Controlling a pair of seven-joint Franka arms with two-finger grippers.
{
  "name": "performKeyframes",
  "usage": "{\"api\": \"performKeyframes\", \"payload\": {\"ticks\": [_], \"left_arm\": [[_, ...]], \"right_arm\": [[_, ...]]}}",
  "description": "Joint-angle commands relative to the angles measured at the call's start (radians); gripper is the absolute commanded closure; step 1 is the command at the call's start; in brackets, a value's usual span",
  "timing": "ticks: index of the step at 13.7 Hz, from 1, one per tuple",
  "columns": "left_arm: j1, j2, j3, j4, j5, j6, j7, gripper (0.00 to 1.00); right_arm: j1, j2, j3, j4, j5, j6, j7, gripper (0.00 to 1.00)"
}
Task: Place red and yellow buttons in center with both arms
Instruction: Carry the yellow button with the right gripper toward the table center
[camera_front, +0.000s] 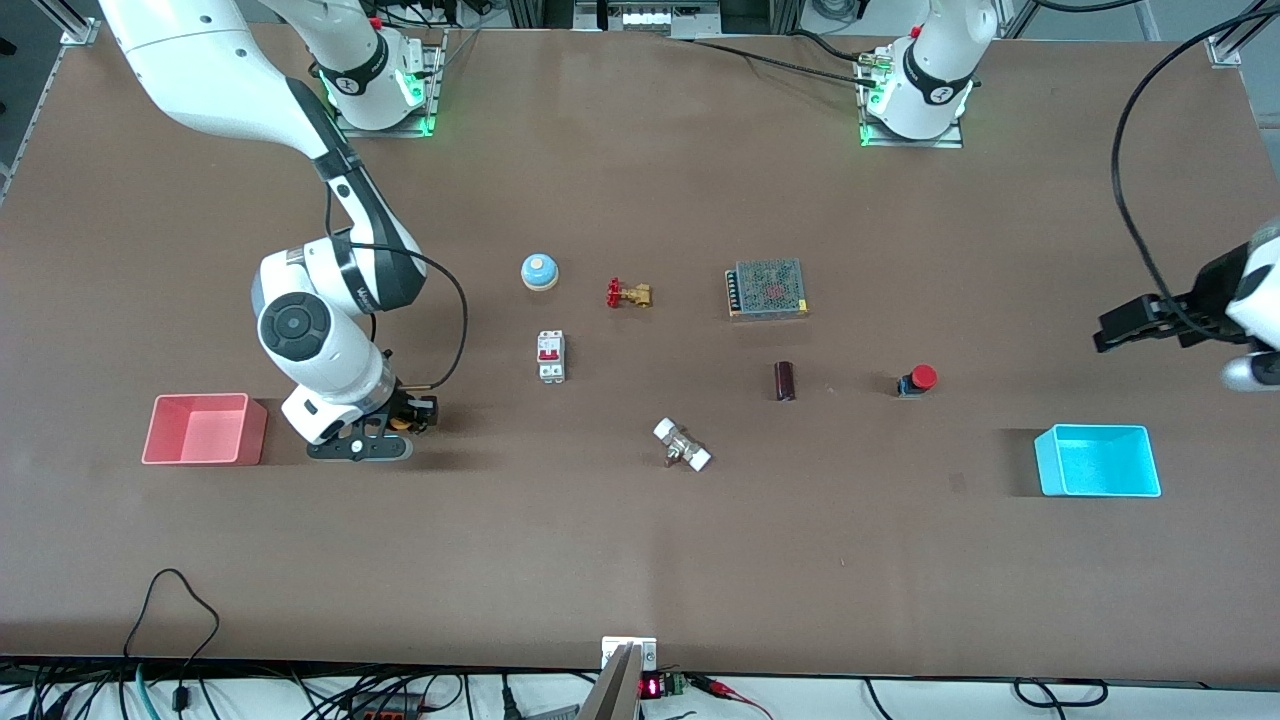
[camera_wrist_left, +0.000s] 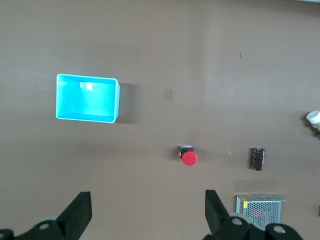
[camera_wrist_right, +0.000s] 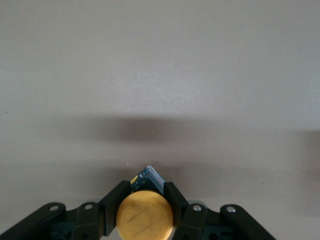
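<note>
The red button (camera_front: 918, 380) stands on the brown tabletop (camera_front: 640, 560) toward the left arm's end; it also shows in the left wrist view (camera_wrist_left: 188, 156). My left gripper (camera_front: 1125, 325) is open and empty, held high over the table's end beside the cyan bin; its fingers (camera_wrist_left: 215, 210) spread wide. My right gripper (camera_front: 405, 425) is shut on the yellow button (camera_wrist_right: 144, 215), held up above the table next to the pink bin. The button's black body (camera_wrist_right: 151, 177) pokes out between the fingers. In the front view only a sliver of the yellow button (camera_front: 400, 422) shows.
A pink bin (camera_front: 203, 429) sits at the right arm's end, a cyan bin (camera_front: 1097, 460) at the left arm's end. In the middle lie a blue bell (camera_front: 539, 271), brass valve (camera_front: 629, 294), breaker (camera_front: 551, 356), power supply (camera_front: 767, 289), dark cylinder (camera_front: 785, 381) and white fitting (camera_front: 682, 445).
</note>
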Motion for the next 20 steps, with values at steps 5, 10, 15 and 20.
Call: {"api": "performKeyframes", "payload": {"ticks": [5,10,15,20], "left_arm": [[0.019,-0.100,-0.026,-0.081,-0.024,-0.038,0.012,0.00],[0.025,-0.101,-0.026,-0.084,-0.023,-0.047,0.012,0.00],[0.029,-0.100,-0.023,-0.084,-0.020,-0.043,0.014,0.00],[0.029,-0.100,-0.023,-0.084,-0.018,-0.041,0.014,0.00]], "right_arm": [[0.012,0.028,-0.008,-0.035,-0.022,0.092,0.031,0.71],[0.015,0.040,-0.008,-0.036,-0.022,0.101,0.059,0.53],[0.013,0.040,-0.008,-0.035,-0.021,0.101,0.057,0.15],[-0.013,-0.093,-0.008,0.025,0.056,-0.047,-0.019,0.00]]}}
